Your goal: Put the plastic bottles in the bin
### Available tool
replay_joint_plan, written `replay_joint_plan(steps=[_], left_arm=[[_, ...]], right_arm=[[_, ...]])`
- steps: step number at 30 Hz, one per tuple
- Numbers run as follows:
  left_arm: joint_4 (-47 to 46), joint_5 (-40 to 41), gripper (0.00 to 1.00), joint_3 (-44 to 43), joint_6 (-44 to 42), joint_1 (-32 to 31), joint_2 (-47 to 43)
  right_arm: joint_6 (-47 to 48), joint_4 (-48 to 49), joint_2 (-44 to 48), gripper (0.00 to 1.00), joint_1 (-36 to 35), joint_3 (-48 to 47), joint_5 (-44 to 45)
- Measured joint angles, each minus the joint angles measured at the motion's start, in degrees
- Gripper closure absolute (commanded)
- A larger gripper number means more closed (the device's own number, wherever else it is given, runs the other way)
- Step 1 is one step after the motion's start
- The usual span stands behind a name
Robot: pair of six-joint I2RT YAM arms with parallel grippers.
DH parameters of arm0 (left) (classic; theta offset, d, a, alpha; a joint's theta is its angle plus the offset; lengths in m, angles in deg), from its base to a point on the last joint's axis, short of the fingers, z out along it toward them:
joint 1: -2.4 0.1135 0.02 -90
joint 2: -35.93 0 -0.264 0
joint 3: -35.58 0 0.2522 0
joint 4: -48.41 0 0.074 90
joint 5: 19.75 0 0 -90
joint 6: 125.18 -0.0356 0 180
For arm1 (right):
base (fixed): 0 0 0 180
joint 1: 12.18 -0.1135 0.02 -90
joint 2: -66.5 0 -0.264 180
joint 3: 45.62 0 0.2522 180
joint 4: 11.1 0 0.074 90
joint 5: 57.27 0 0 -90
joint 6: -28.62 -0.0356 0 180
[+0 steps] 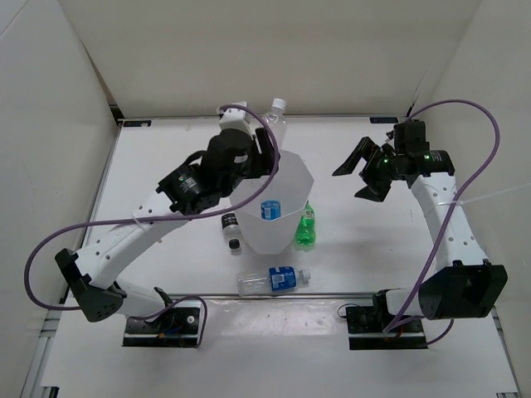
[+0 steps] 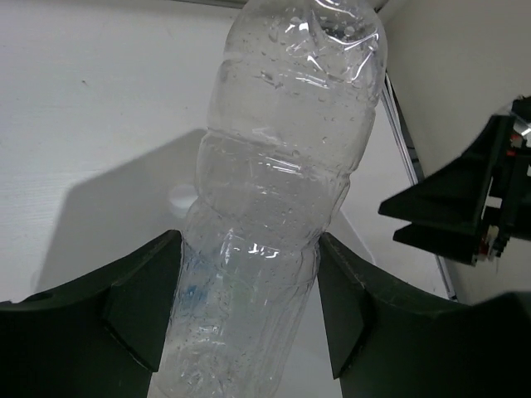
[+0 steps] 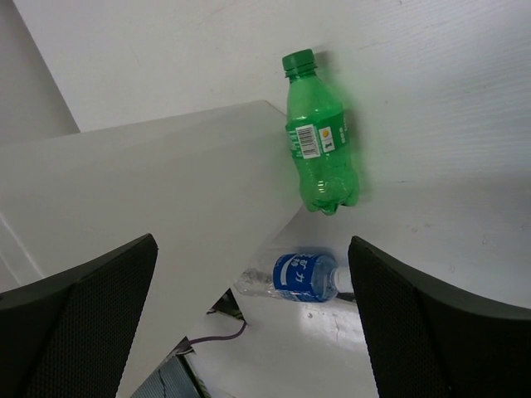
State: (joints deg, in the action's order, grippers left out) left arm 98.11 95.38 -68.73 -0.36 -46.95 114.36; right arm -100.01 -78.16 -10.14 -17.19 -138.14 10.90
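The white bin [image 1: 259,239] stands mid-table; a blue-labelled bottle [image 1: 270,209] shows inside it. My left gripper [image 1: 267,149] is shut on the plain clear bottle [image 1: 276,112], held over the bin's far rim; in the left wrist view the bottle [image 2: 290,166] sits between both fingers [image 2: 141,307]. The green bottle [image 1: 306,225] lies against the bin's right side, the black-capped bottle [image 1: 231,232] at its left, and a second blue-labelled bottle [image 1: 274,279] in front. My right gripper [image 1: 365,174] is open and empty, right of the bin. The right wrist view shows the green bottle [image 3: 319,153], the blue-labelled bottle [image 3: 303,278] and the bin wall [image 3: 166,207].
White walls enclose the table on the left, back and right. Purple cables loop from both arms. The right arm's gripper [image 2: 465,207] shows in the left wrist view. The arm bases sit at the near edge.
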Motion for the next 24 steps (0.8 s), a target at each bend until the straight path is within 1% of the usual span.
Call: replay_joint_plan(steps=[1,2,3,4,9,12,16,19,22,24], left_arm=[[-0.09,0.2,0.3,0.39,-0.15,-1.25,0.09],[-0.15,0.57,0.24,0.98,-0.17,-2.21,-0.11],[-0.07,0.79,0.15,1.51,-0.2,-2.86,-0.44],[-0.17,1.05,0.0,2.1,-0.28,-3.32,-0.87],[0.07,3.1,0.0,3.28,-1.4,-3.65,-3.74],[0.61,5.73,0.0,0.2,-3.67,-3.65,-4.98],[-0.11,10.86,0.0,-5.25,-7.17,-3.67,-7.8],[-0.2,16.87,0.0,-4.66,-7.87,-3.54,-13.03],[3.98,23.74,0.0,-1.95,-4.96,-3.06,-18.36],[10.19,27.56,0.0,-1.03,-0.5,-2.84,-20.28]], right_arm=[[0.0,0.11,0.2,0.0,0.0,0.7,0.33],[0.0,0.26,0.24,0.0,0.0,1.31,0.63],[0.0,0.66,0.26,0.0,0.0,2.05,0.83],[0.0,1.07,0.24,0.0,0.0,2.91,0.96],[0.0,2.99,-1.16,0.0,-0.5,6.38,1.97],[0.09,5.03,-4.24,0.0,-1.86,7.43,2.36],[1.22,8.5,-12.5,0.0,-5.7,6.84,2.54],[2.25,9.88,-20.63,0.0,-8.5,4.46,2.62],[3.1,11.3,-28.0,0.0,-10.78,1.84,2.89],[3.3,11.82,-31.52,0.01,-11.76,0.74,3.06]])
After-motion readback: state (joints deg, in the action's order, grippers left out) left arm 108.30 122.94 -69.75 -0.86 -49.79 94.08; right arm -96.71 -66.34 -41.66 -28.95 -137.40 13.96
